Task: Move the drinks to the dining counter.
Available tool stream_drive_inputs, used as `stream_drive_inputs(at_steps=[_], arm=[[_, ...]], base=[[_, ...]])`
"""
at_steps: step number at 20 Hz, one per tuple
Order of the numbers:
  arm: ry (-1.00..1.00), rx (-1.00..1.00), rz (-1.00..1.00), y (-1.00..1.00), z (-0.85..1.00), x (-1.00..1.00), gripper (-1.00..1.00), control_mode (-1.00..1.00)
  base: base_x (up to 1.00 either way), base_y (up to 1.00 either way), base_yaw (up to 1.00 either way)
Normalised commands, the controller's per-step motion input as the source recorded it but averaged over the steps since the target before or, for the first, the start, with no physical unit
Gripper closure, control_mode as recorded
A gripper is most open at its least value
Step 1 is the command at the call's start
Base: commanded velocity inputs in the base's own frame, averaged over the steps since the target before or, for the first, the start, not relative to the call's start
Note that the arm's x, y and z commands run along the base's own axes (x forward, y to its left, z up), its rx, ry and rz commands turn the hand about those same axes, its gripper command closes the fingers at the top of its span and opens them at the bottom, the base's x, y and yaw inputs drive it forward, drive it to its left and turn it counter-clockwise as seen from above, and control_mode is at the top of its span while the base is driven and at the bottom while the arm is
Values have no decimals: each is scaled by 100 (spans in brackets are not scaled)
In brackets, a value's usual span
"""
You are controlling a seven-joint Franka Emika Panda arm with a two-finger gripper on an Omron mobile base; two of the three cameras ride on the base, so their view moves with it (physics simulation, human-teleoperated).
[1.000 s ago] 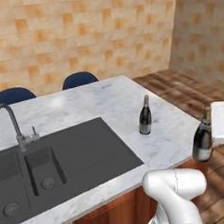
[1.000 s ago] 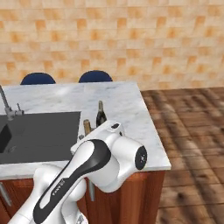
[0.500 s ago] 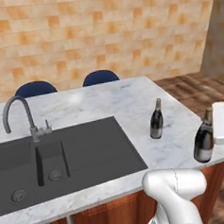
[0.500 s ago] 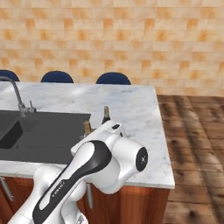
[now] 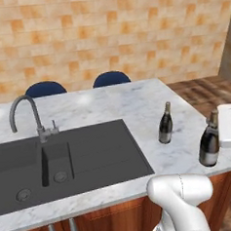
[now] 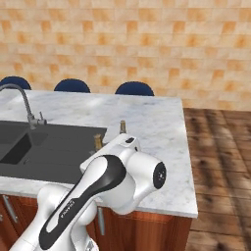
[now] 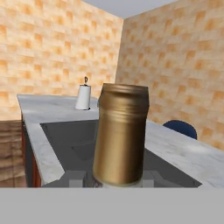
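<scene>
The dining counter (image 5: 116, 105) is a marble island with a black sink (image 5: 91, 153) and a metal tap (image 5: 25, 114). One dark wine bottle (image 5: 165, 124) stands on it right of the sink. A second wine bottle (image 5: 209, 140) is upright at the counter's front right corner, with my gripper (image 5: 218, 129) shut on its neck from the right. Whether its base touches the marble I cannot tell. In the hand view its gold cap (image 7: 121, 133) rises between my fingertips (image 7: 151, 178). In the right base view both bottle tops (image 6: 122, 126) peek from behind my arm.
Blue chair backs (image 5: 111, 78) line the counter's far side before a tan tiled wall. A white paper towel roll (image 7: 83, 97) stands at the counter's far end in the hand view. Wooden floor (image 6: 220, 157) lies right of the island.
The base has driven, so the whole scene slid right in the left base view. The held bottle, earlier beyond the counter's right edge, now stands over its front right corner.
</scene>
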Motion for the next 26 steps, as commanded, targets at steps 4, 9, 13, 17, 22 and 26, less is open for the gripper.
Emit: stream_drive_inputs(at_steps=[4,9,13,17,22,26], arm=[[0,0,0,0,0,0,100,-100],[0,1,0,-10,0,23,100,-100],[0,4,0,-25,0,39,100,-100],[0,1,0,-24,-3,44,100,-100],[0,0,0,-10,-18,45,100,-100],[0,0,0,-15,-26,50,100,-100]], base=[[0,0,0],[0,0,0],[0,0,0],[0,0,0],[0,0,0],[0,0,0]])
